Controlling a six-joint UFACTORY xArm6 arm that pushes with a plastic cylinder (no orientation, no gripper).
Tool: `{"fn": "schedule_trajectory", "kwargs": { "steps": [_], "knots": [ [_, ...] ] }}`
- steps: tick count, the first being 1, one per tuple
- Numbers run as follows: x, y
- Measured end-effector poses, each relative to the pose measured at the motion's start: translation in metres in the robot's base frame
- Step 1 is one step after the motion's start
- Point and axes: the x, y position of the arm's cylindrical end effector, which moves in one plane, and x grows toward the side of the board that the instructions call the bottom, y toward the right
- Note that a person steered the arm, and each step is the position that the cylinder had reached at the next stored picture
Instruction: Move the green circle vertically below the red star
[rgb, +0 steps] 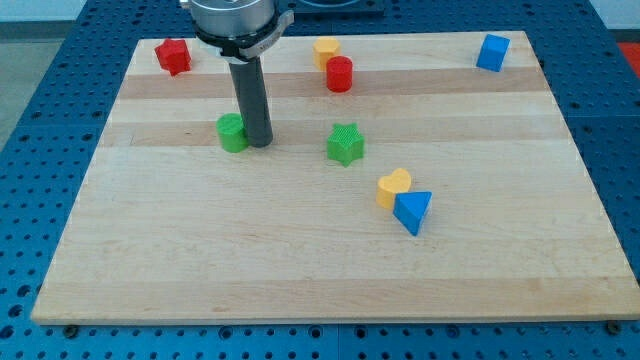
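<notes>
The green circle (232, 132) lies on the wooden board at the upper left of the middle. The red star (173, 56) lies near the board's top left corner. My tip (260, 143) stands right against the green circle's right side, touching it or nearly so. The rod rises straight up to the arm's head at the view's top. The green circle is below the red star and to its right.
A green star (345, 144) lies right of my tip. A red cylinder (339, 74) and a yellow block (326, 50) sit at the top middle. A yellow heart (393, 187) touches a blue triangle (413, 212). A blue block (492, 52) is at the top right.
</notes>
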Motion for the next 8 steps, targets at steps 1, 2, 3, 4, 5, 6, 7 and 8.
{"fn": "schedule_trajectory", "kwargs": {
  "steps": [1,2,3,4,5,6,7,8],
  "knots": [
    [-0.002,-0.001],
    [-0.011,-0.001],
    [-0.013,-0.008],
    [-0.013,-0.024],
    [-0.013,-0.034],
    [-0.019,-0.040],
    [-0.020,-0.049],
    [-0.020,-0.057]
  ]
}}
